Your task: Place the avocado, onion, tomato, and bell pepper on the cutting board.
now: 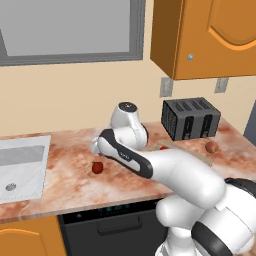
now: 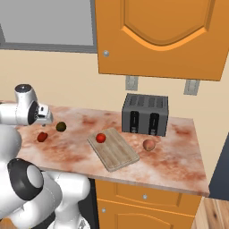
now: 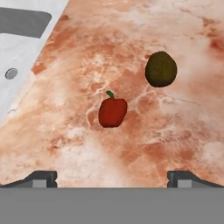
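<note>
The red bell pepper (image 3: 112, 112) with a green stem lies on the marbled counter, straight ahead of my gripper (image 3: 112, 179), which is open and holds nothing. My gripper (image 2: 45, 120) hangs above the counter's left part, just over the bell pepper (image 2: 42, 137) and the dark avocado (image 2: 61, 126). In the hand view the avocado (image 3: 161, 69) lies beyond and to the right of the pepper. The tomato (image 2: 101, 137) rests on the cutting board (image 2: 117, 154). To the board's right, the pinkish-brown onion (image 2: 149, 144) lies on the counter in front of the toaster.
A black toaster (image 2: 145, 114) stands at the back behind the board. A steel sink (image 1: 20, 167) is set into the counter at the far left. Orange wall cabinets (image 2: 161, 36) hang above. The counter's front edge (image 2: 134, 181) runs close to the board.
</note>
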